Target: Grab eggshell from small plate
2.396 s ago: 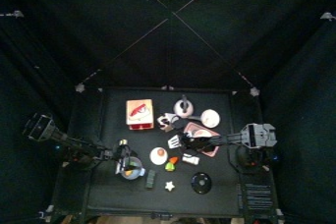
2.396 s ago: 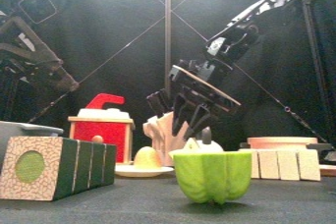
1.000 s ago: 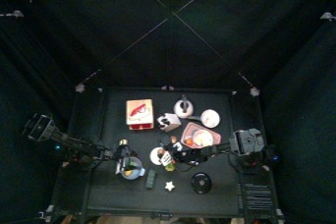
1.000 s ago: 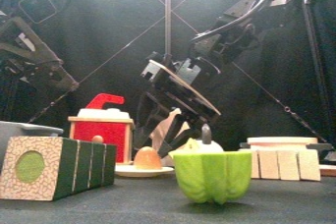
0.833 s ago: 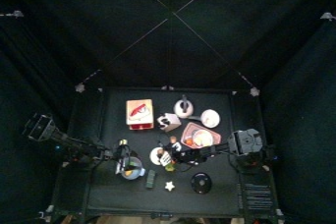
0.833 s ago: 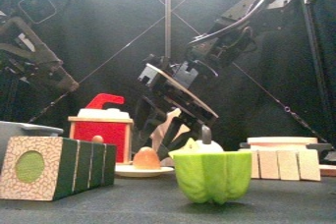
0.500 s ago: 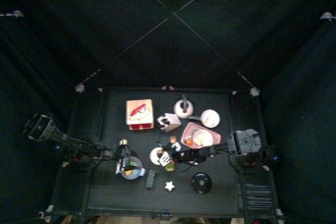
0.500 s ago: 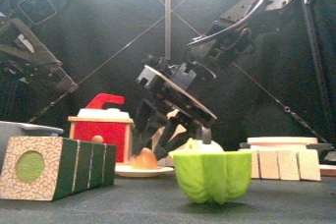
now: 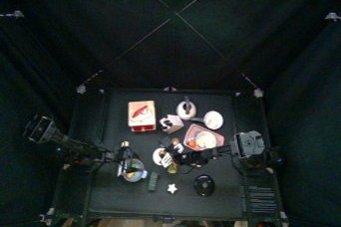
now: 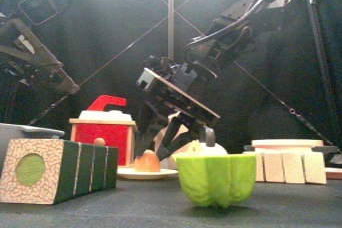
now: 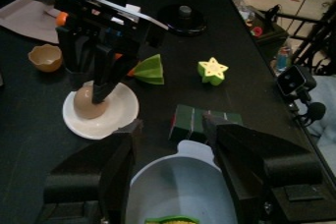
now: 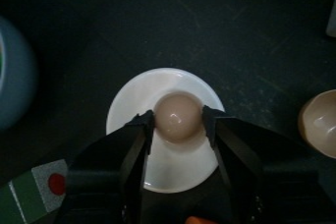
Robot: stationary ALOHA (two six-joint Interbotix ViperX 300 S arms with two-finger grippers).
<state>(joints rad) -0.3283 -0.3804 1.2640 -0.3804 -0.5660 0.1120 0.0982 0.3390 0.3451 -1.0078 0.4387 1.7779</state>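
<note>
The small plate (image 12: 155, 159) is a round white dish at the table's front middle; it also shows in the top view (image 9: 162, 158), front view (image 10: 144, 173) and left wrist view (image 11: 116, 118). The eggshell (image 12: 179, 113), a small brownish dome, sits on it and shows too in the front view (image 10: 148, 159) and left wrist view (image 11: 88, 99). My right gripper (image 12: 180, 135) hangs over the dish, open, one jaw on each side of the eggshell, with gaps. It also shows in the front view (image 10: 170, 142). My left gripper (image 11: 178, 174) rests open at the front left.
A green star fruit half and a box with a green circle (image 10: 54, 170) stand in front. A red box (image 9: 139, 113), pinkish plate (image 9: 204, 139) and black lid surround the dish. A grey bowl (image 11: 191, 184) lies below my left gripper.
My right gripper has moved left and down over the small plate until its jaws stand on either side of the eggshell. The left arm has not moved.
</note>
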